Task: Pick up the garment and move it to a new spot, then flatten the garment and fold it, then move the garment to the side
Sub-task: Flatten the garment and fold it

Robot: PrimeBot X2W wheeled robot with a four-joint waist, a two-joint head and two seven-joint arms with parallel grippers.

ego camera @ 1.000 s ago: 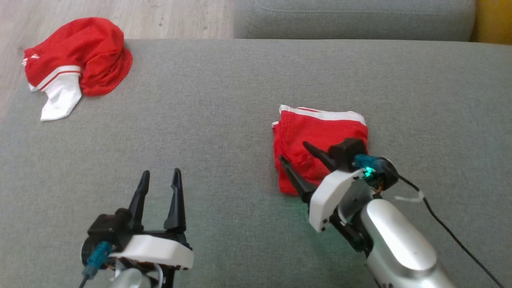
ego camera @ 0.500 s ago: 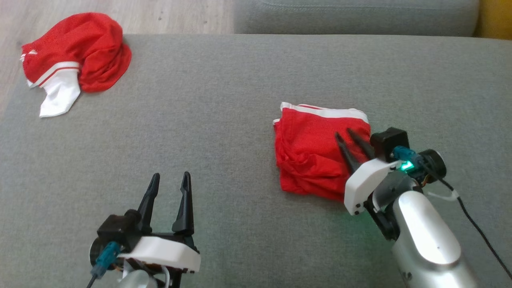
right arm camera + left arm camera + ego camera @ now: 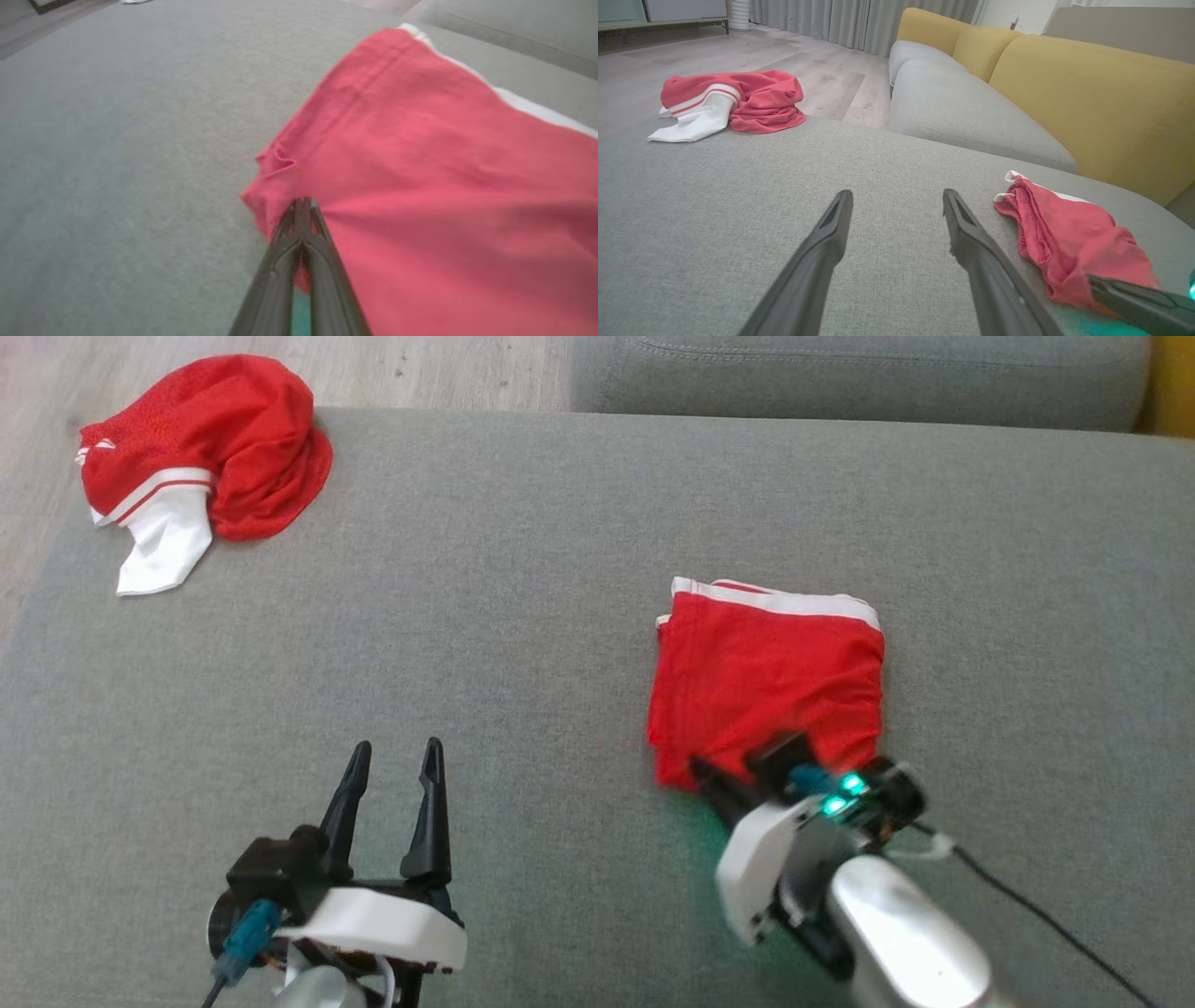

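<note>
The garment (image 3: 767,672) is a folded red piece with a white band along its far edge, lying right of centre on the grey cushion (image 3: 523,616). My right gripper (image 3: 717,777) sits at its near-left corner, shut on the red cloth. The right wrist view shows the two fingers pressed together at the garment's (image 3: 420,163) edge, with my right gripper (image 3: 302,201) pinching a small fold. My left gripper (image 3: 392,758) stands open at the lower left, apart from the cloth and holding nothing. From the left wrist view, the left gripper (image 3: 896,198) points over bare cushion, with the garment (image 3: 1069,233) to its right.
A second red and white garment (image 3: 201,457) lies crumpled at the cushion's far left corner, near the wooden floor (image 3: 448,373). A grey seat (image 3: 840,378) borders the far side, and a yellow backrest (image 3: 1087,93) stands beyond it.
My right gripper has gone from wide open to shut and has drawn back to the garment's near-left corner. The red cloth now lies smoother, stretched toward me. The left gripper has kept still.
</note>
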